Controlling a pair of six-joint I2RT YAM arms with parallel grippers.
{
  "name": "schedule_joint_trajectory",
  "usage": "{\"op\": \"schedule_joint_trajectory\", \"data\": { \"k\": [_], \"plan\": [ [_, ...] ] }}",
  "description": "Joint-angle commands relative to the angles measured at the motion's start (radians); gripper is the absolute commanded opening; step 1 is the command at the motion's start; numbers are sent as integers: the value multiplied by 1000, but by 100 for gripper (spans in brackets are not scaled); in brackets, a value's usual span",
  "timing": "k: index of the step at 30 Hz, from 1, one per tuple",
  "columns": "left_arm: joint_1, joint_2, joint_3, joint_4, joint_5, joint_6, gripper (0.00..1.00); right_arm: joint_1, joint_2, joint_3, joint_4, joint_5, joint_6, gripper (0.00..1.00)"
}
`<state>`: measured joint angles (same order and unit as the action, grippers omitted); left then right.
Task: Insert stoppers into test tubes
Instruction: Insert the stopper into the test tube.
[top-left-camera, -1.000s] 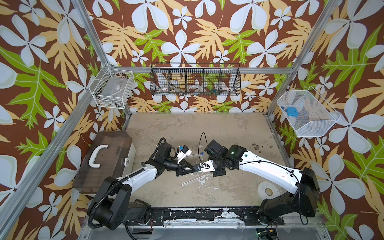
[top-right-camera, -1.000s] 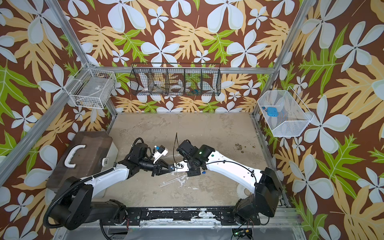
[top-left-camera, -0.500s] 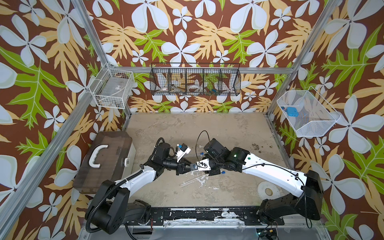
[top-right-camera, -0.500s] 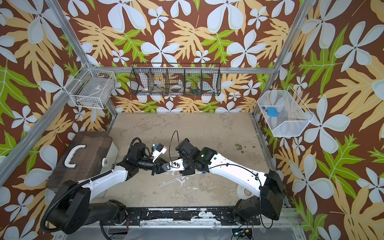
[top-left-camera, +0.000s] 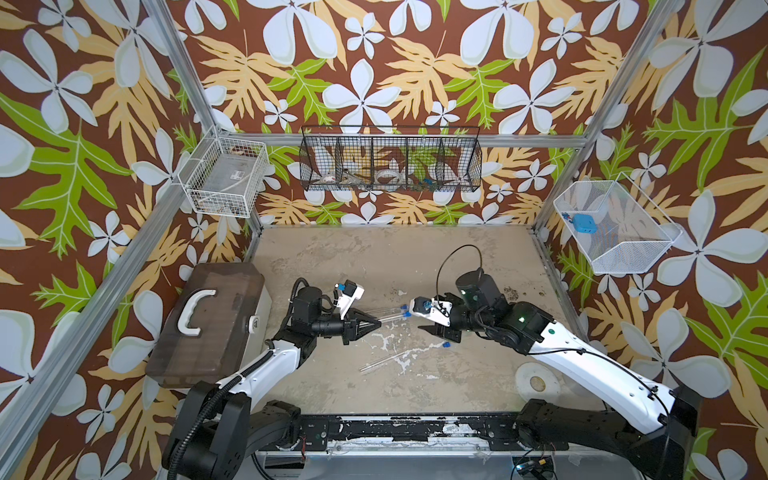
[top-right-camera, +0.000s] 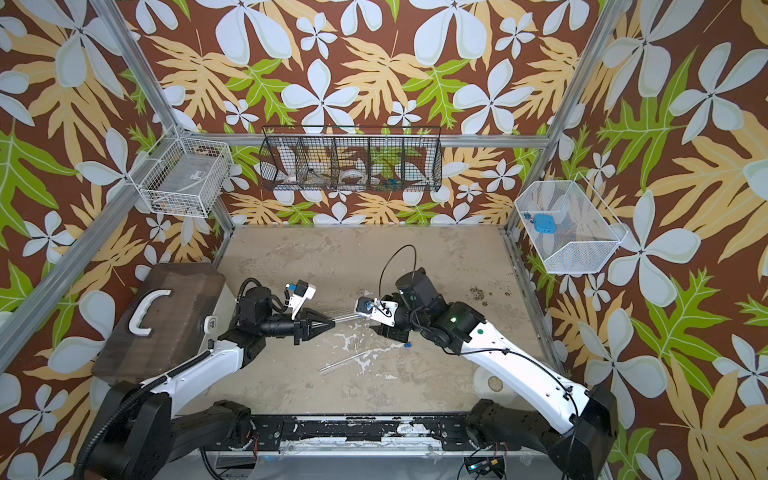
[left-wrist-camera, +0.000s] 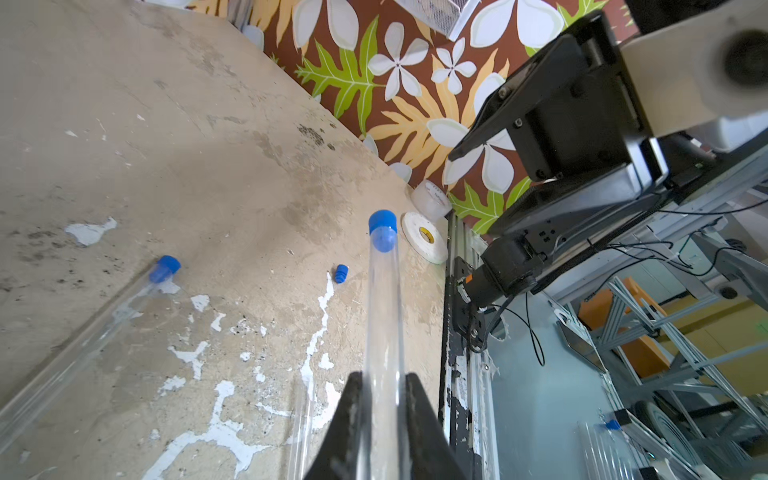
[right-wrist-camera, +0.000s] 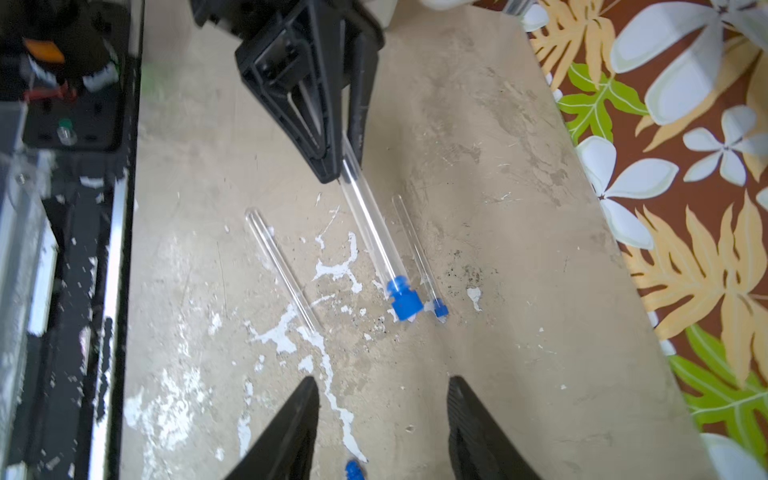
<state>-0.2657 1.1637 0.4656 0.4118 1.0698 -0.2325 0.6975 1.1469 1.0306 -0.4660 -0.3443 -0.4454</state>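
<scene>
**Right wrist view: second tube plugged, right pincer let go**

Right wrist view showed the right pincer (right-wrist-camera: 382, 432) released and backed away since a second earlier, leaving a bright-blue stopper (right-wrist-camera: 401, 300) seated in the thin clear test tube (right-wrist-camera: 370, 226) clenched by the left pincer (right-wrist-camera: 343, 166). A loose blue stopper (left-wrist-camera: 341, 274) lay on the worktop (left-wrist-camera: 208, 166) at seven o'clock of that tube's mouth in the left wrist view, probably for the unplugged tube (right-wrist-camera: 282, 270).

You're looking at a robot test cell in a lab/workshop, not a home. Aluminium extrusion posts (top-left-camera: 174, 79) are framing a booth w/ tropical floral backdrop panels (top-left-camera: 374, 62) standing in as walls. Wire baskets (top-left-camera: 390, 164) are hanging on the back and sides as parts bins. A worn, paint-chipped tabletop (top-left-camera: 374, 266) is serving as the work surface, w/ two arms bolted to a black base rail (top-left-camera: 395, 428). In the left wrist view, more extrusion racks and loose cabling (left-wrist-camera: 665, 257) are showing beyond the cell's edge.
</scene>
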Motion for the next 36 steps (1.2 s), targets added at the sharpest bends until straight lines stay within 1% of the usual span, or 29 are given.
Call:
{"op": "schedule_joint_trajectory", "data": {
  "k": [1, 4, 6, 7, 10, 12, 15, 18, 21, 26, 31, 36],
  "plan": [
    [24, -23, -15, 114, -22, -88, 0, -59, 1, -11, 165, -129, 319, 51],
    [55, -45, -33, 209, -25, -182, 0, -93, 42, 6, 217, -152, 501, 48],
    [67, -53, -39, 254, -17, -225, 0, -116, 88, 35, 229, -202, 618, 47],
    [71, -57, -42, 274, -9, -242, 0, -133, 116, 53, 230, -242, 671, 45],
    [82, -70, -54, 335, 1, -289, 0, -197, 202, 94, 235, -413, 810, 42],
    [92, -76, -55, 351, -3, -304, 0, -223, 245, 103, 259, -513, 874, 38],
    [92, -82, -53, 354, -15, -311, 0, -224, 276, 91, 326, -564, 944, 36],
    [95, -86, -53, 322, -37, -289, 0, -224, 299, 108, 335, -577, 958, 35],
    [97, -85, -55, 303, -35, -263, 0, -224, 307, 125, 338, -535, 959, 35],
    [97, -84, -64, 325, -15, -261, 0, -214, 303, 100, 424, -515, 1015, 33],
    [98, -81, -79, 375, 4, -283, 0, -185, 338, 148, 369, -533, 982, 28],
    [97, -82, -82, 392, 15, -287, 0, -184, 344, 146, 361, -556, 976, 25]
  ]
}}
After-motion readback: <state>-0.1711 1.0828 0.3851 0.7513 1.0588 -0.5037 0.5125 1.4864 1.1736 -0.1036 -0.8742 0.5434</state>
